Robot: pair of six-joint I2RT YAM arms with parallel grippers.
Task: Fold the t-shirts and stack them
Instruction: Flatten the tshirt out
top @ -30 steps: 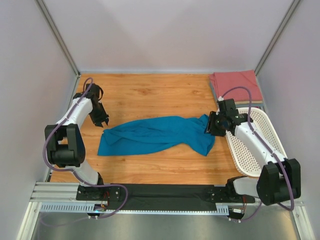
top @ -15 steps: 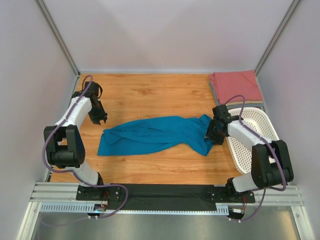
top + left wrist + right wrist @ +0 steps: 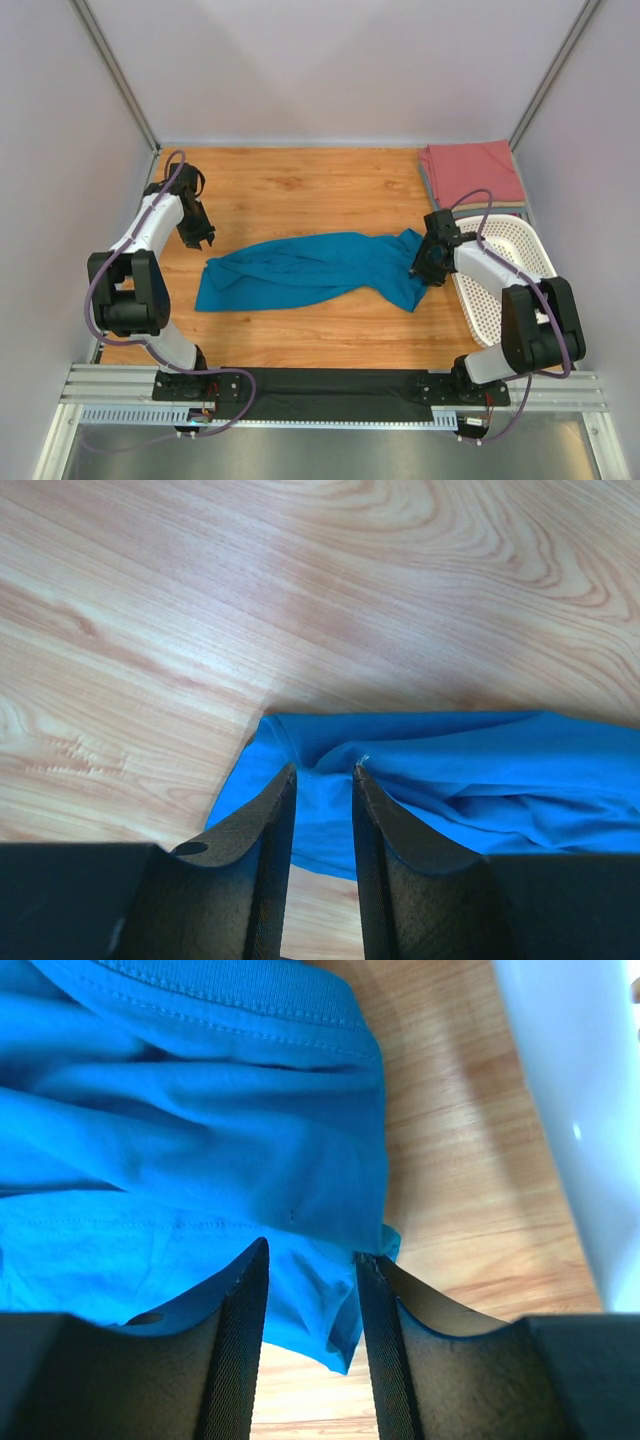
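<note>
A teal-blue t-shirt [image 3: 310,270] lies crumpled lengthwise across the middle of the wooden table. My left gripper [image 3: 197,238] hovers open just beyond its left end; in the left wrist view the fingers [image 3: 323,772] frame the blue cloth [image 3: 480,780] with a clear gap between them. My right gripper [image 3: 425,265] is at the shirt's right end, open, its fingers [image 3: 312,1252] straddling a corner of the cloth [image 3: 200,1110] without pinching it. A salmon-red t-shirt [image 3: 472,172] lies folded at the back right corner, with a thin greyish edge under it.
A white perforated basket [image 3: 510,280] stands on the right side of the table, right behind my right arm; its wall [image 3: 570,1110] shows in the right wrist view. Grey walls close in the left, right and back sides.
My right arm has folded lower and brought its gripper down onto the shirt's right end, the jaws narrowing slightly. The left gripper has barely moved. The shirt has not moved.
</note>
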